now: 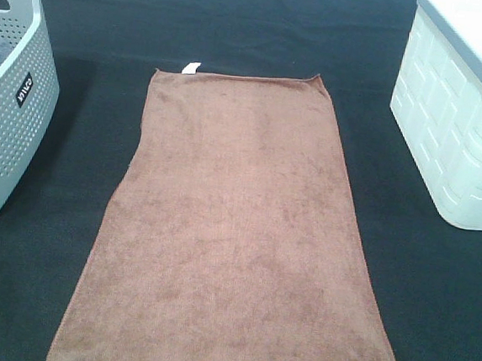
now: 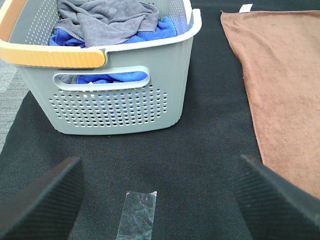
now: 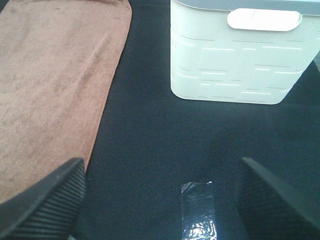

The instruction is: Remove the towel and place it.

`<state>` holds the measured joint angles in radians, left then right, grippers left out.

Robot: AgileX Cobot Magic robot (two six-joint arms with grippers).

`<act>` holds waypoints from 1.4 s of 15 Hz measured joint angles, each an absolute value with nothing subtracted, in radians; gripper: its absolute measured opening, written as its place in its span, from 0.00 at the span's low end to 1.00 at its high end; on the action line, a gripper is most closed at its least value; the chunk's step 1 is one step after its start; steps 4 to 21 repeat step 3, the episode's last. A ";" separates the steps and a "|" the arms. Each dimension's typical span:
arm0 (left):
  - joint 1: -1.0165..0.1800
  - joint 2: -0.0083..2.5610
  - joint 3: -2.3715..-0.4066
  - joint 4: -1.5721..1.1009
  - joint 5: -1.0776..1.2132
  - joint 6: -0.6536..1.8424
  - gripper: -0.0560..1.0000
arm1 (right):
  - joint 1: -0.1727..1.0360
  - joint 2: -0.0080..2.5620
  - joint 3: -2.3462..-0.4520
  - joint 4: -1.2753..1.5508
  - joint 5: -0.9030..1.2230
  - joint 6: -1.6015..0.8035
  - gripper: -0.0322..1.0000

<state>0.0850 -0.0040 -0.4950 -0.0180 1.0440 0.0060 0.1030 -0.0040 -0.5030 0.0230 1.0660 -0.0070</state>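
The reddish-brown towel [image 1: 232,230] lies flat and spread out along the middle of the black table cover, its small white tag [image 1: 191,67] at the far left corner. In the left wrist view the towel [image 2: 285,85] lies off to one side of my left gripper [image 2: 160,200], which is open with nothing between its black fingers [image 2: 42,200]. In the right wrist view the towel [image 3: 50,85] reaches one finger [image 3: 45,200] of my right gripper [image 3: 160,200], which is open and empty over the black cover. Neither gripper shows in the high view.
A grey perforated basket [image 1: 5,126] with grey and blue cloths [image 2: 107,20] stands at the left. A white bin [image 1: 461,124] with a grey rim stands at the right. Clear tape strips [image 2: 137,215] [image 3: 199,212] lie on the black cover [image 1: 237,28] below each gripper.
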 joint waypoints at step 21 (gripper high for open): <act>0.085 -0.004 -0.495 -0.018 1.044 0.006 0.77 | 0.103 -0.004 -0.503 0.023 1.066 -0.008 0.79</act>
